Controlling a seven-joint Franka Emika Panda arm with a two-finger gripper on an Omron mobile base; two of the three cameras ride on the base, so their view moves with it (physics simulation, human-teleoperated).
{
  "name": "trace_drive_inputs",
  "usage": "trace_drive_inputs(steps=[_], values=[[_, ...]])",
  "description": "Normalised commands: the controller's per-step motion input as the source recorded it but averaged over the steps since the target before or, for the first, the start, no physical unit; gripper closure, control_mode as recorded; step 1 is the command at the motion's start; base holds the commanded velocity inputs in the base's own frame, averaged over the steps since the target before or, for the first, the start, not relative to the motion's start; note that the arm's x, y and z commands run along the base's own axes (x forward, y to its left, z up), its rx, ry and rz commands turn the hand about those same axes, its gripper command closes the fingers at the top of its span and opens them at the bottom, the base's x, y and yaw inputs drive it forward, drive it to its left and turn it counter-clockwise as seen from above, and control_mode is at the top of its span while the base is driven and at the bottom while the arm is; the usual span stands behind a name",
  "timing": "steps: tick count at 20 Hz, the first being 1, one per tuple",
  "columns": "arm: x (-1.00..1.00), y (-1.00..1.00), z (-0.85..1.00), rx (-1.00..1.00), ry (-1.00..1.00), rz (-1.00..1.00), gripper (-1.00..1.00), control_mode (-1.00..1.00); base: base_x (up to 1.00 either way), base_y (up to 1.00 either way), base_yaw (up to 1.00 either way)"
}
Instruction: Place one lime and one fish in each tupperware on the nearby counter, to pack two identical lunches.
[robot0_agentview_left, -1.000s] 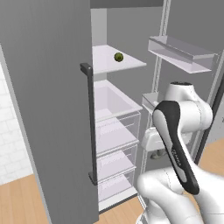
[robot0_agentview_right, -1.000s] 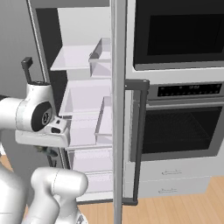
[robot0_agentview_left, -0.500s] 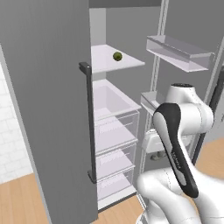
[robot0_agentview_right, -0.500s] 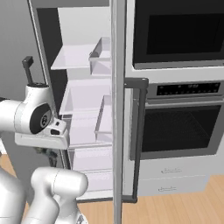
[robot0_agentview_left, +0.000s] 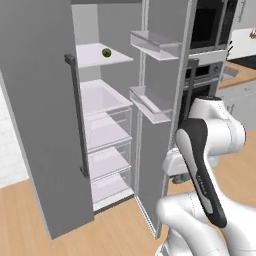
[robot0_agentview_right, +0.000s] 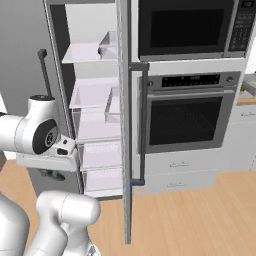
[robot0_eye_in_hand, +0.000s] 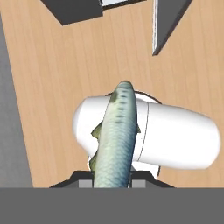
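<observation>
One pale silvery-grey scaled fish (robot0_eye_in_hand: 116, 135) is pinched between the jaws of the two-finger gripper (robot0_eye_in_hand: 112, 180), its long axis lying level across the fingertips, above the light wood floor (robot0_eye_in_hand: 65, 65). Back in the open grey fridge (robot0_agentview_left: 45, 125), a small dark olive-green lime (robot0_agentview_left: 106, 52) sits on the upper white shelf (robot0_agentview_left: 95, 56), well apart from the arm. I'd guess the fish must be laid lengthwise in a tub.

Tall grey double-door fridge (robot0_agentview_left: 45, 125) open, white shelves and clear drawers inside. Black built-in wall oven (robot0_agentview_right: 187, 120) beside it, black microwave (robot0_agentview_right: 182, 27) above. Light wood plank floor (robot0_agentview_right: 190, 215).
</observation>
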Motion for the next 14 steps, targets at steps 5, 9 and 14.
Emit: trace_drive_inputs(steps=[5,9,14], values=[[0.00,0.00,0.00,0.00,0.00,0.00,1.00,1.00,-0.53,-0.92,-0.19],[0.00,0.00,0.00,0.00,0.00,0.00,1.00,1.00,-0.29,-1.00,-0.21],[0.00,0.00,0.00,0.00,0.00,0.00,1.00,1.00,0.21,-0.89,-0.23]])
